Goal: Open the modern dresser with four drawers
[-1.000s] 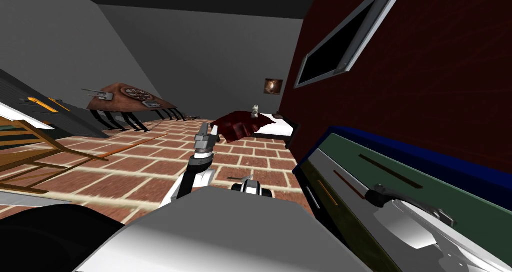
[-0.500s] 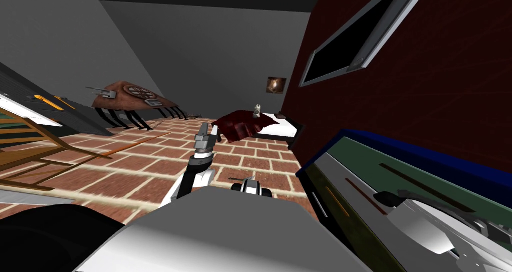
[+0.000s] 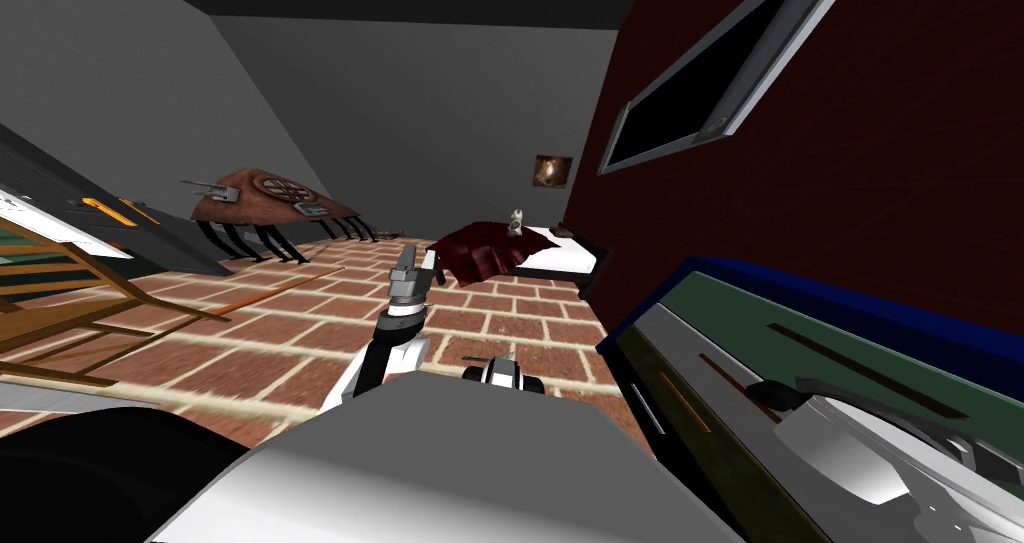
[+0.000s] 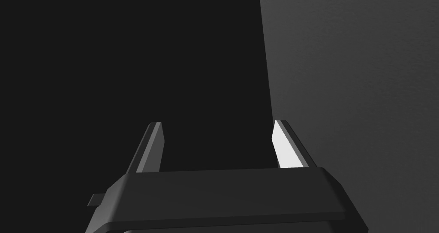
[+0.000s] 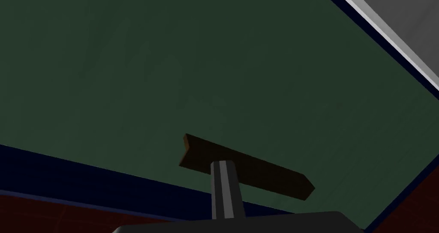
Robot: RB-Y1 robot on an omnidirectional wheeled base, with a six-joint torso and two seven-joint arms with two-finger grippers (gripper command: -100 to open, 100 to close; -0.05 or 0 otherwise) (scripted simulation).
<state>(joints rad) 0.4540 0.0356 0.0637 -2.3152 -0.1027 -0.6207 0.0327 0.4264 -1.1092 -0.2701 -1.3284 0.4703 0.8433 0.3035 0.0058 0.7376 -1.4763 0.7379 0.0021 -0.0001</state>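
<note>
Brick floor (image 3: 300, 327) and dark red wall (image 3: 850, 167) frame the dresser (image 3: 740, 312), at 4 o'clock in the head view, where the right hand (image 5: 223, 169), fingers closed together, meets the brown handle (image 5: 266, 177) of the green drawer front (image 5: 171, 71); the bar runs crosswise to the fingers, a true grip unclear. The left hand (image 4: 218, 146), open, stands toward 9 o'clock, well apart

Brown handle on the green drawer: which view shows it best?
The right wrist view: the brown handle lies close on the green drawer, behind the right pincer. The head view gives it as a thin dark strip. The left wrist view faces away, along the open left pincer.
</note>
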